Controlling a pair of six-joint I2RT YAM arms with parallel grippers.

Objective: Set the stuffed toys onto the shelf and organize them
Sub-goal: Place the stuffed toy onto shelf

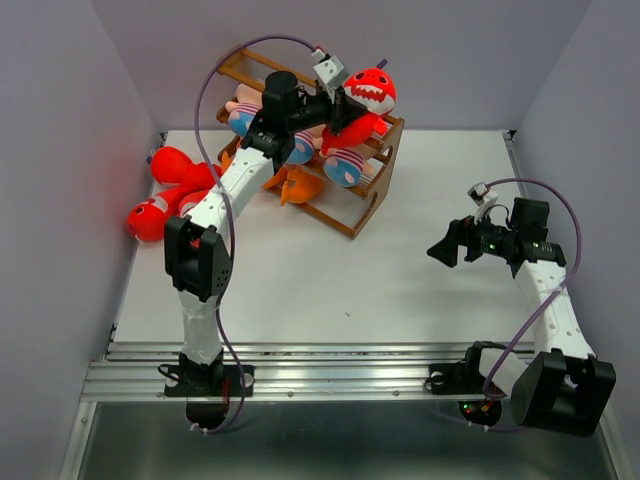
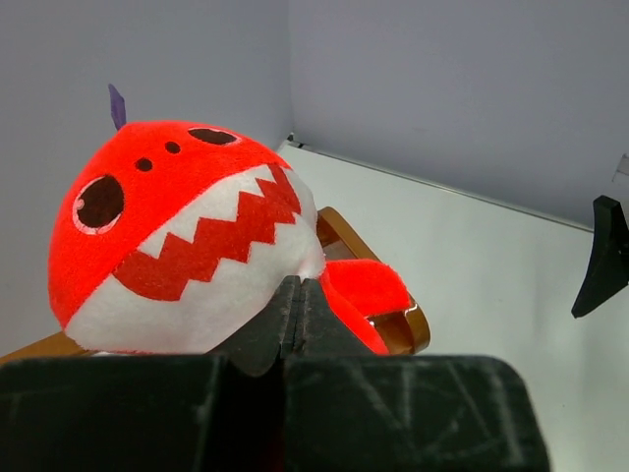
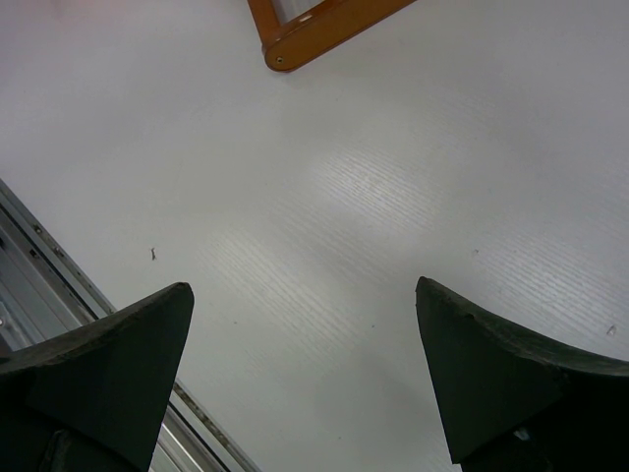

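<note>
A red toothy shark (image 1: 372, 92) sits at the top right corner of the brown wooden shelf (image 1: 372, 203). My left gripper (image 1: 335, 108) is right beside it. In the left wrist view the shark (image 2: 187, 241) fills the left half above a shelf rail (image 2: 401, 332). My left gripper (image 2: 298, 287) is shut, its tips against the shark's white underside, with nothing visible between them. Striped-shirt dolls (image 1: 345, 165) and an orange plush (image 1: 292, 184) lie on the shelf. My right gripper (image 1: 452, 245) is open and empty above the table (image 3: 305, 295).
Two red sharks (image 1: 160, 200) lie on the table to the left of the shelf, near the left wall. The shelf's foot (image 3: 319, 25) shows at the top of the right wrist view. A metal rail (image 1: 340, 370) runs along the table's near edge.
</note>
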